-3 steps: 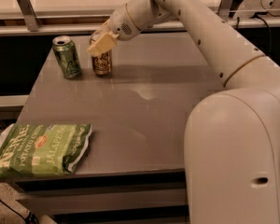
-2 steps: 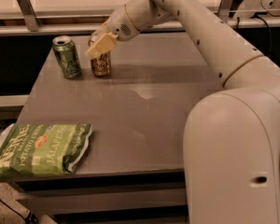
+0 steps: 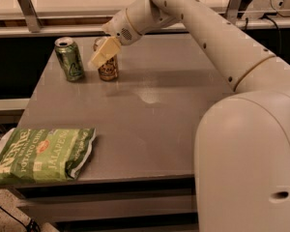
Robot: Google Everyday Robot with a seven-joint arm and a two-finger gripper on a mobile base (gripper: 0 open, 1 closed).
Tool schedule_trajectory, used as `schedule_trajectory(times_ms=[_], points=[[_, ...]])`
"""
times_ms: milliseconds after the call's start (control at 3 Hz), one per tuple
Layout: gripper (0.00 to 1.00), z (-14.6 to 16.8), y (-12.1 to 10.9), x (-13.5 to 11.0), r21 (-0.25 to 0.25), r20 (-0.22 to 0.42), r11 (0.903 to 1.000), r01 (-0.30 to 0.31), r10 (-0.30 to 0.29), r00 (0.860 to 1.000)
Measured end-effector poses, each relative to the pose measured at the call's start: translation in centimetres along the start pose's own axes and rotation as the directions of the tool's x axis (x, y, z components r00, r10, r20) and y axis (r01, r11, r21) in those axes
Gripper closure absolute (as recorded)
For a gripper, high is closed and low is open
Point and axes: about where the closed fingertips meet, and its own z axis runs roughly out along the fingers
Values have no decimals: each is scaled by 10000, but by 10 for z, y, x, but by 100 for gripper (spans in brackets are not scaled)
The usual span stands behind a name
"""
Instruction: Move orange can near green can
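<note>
The orange can [image 3: 108, 70] stands upright on the grey table [image 3: 154, 124] near its far left corner. The green can [image 3: 70, 59] stands upright just to its left, a small gap between them. My gripper [image 3: 103, 56] reaches in from the right and sits at the orange can's upper part, covering its top and upper side. The can's base rests on the table.
A green jalapeño chip bag [image 3: 41, 153] lies flat at the table's front left corner, overhanging the edge. My white arm and base [image 3: 246, 163] fill the right side. A counter edge [image 3: 63, 30] runs behind the table.
</note>
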Motion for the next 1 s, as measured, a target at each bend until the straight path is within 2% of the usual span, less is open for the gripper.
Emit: schedule_trajectory(times_ms=[333, 667, 1000], points=[[0, -1, 1, -1, 77, 21, 10000, 41, -41, 10000], [0, -42, 0, -17, 739, 494, 9971, 201, -238, 9985], [0, -42, 0, -17, 737, 494, 9971, 201, -238, 9985]])
